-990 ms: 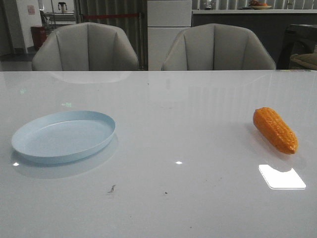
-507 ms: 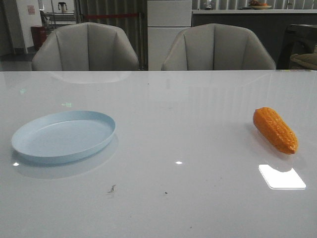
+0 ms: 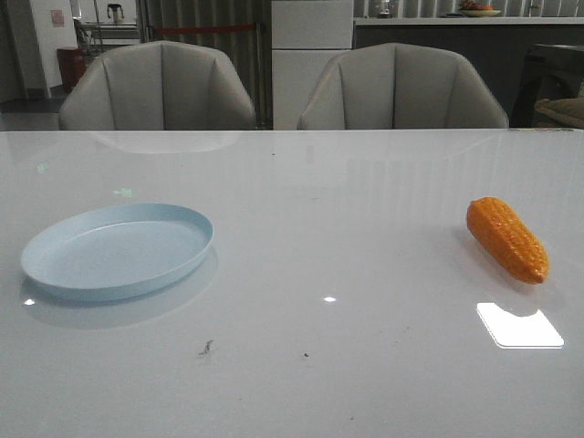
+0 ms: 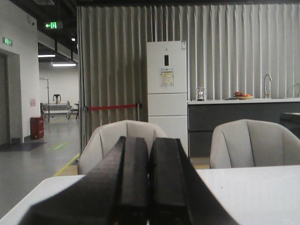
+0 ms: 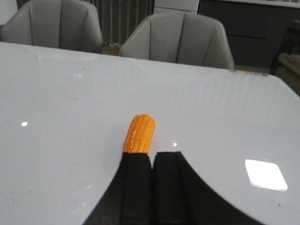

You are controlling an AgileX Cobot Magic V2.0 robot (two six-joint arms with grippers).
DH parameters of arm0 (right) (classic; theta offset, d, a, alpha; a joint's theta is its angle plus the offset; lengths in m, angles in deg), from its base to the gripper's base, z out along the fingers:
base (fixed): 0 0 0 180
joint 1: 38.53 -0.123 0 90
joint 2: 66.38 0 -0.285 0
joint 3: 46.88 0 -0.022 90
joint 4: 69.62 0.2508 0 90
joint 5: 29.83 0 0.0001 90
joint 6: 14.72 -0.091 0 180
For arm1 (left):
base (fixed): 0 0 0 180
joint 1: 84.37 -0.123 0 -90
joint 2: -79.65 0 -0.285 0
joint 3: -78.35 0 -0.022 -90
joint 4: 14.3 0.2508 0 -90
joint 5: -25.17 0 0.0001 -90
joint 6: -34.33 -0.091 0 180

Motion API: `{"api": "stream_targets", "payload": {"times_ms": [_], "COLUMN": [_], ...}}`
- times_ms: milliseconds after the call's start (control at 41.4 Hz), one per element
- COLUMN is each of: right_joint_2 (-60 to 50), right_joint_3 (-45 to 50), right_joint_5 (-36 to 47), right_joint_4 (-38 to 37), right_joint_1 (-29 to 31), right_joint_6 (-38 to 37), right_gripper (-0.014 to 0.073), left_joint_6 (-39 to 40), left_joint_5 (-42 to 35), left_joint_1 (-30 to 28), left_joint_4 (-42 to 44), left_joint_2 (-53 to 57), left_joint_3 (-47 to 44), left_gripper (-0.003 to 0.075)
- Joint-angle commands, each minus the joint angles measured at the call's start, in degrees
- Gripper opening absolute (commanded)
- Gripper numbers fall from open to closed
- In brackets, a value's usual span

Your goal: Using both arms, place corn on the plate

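The orange corn [image 3: 507,238] lies on the white table at the right in the front view. The pale blue plate [image 3: 117,250] sits at the left, with nothing on it. Neither arm shows in the front view. In the right wrist view my right gripper [image 5: 152,155] is shut and empty, above the table, with the corn [image 5: 139,133] just beyond its fingertips and partly hidden behind them. In the left wrist view my left gripper [image 4: 148,139] is shut and empty and faces the chairs; plate and corn are out of that view.
Two grey chairs [image 3: 157,87] [image 3: 401,88] stand behind the table's far edge. A bright light patch [image 3: 518,326] reflects on the table just in front of the corn. A white cabinet [image 4: 166,89] and dark counter stand in the background.
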Motion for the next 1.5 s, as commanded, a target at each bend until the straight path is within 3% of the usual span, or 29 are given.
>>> {"api": "stream_targets", "payload": {"times_ms": [0,72,434,796,965,1158,1472], "right_joint_2": [-1.32,-1.32,1.31,23.29,33.25,42.41,52.85], "right_joint_3": [-1.45,-3.16,-24.83,-42.35,-43.45,-43.45,-43.39], "right_joint_5": [12.25,14.17,1.11,0.12,-0.22,-3.46,-14.36], "right_joint_4": [-0.11,-0.11,-0.11,-0.11,-0.11,-0.11,-0.11], "right_joint_1": [-0.08,-0.08,-0.08,-0.08,-0.08,-0.08,-0.08], "right_joint_6": [0.37,0.37,0.37,0.37,0.37,0.37,0.37], "right_gripper": [0.0057,0.0057,0.0057,0.0057,0.0057,0.0057,0.0057], "left_joint_6": [0.44,0.44,0.44,0.44,0.44,0.44,0.44], "left_joint_5": [-5.80,-5.43,4.37,4.63,5.60,13.19,20.02], "left_joint_1": [-0.04,-0.04,-0.04,-0.04,-0.04,-0.04,-0.04], "left_joint_4": [-0.09,-0.09,0.13,0.13,0.13,0.13,0.13], "left_joint_2": [0.96,0.85,-2.16,-25.13,-35.29,-43.40,-50.37], "left_joint_3": [0.40,2.71,19.14,38.82,41.45,41.45,41.24], "left_gripper": [0.0096,0.0096,0.0096,0.0096,0.0096,0.0096,0.0096]}}
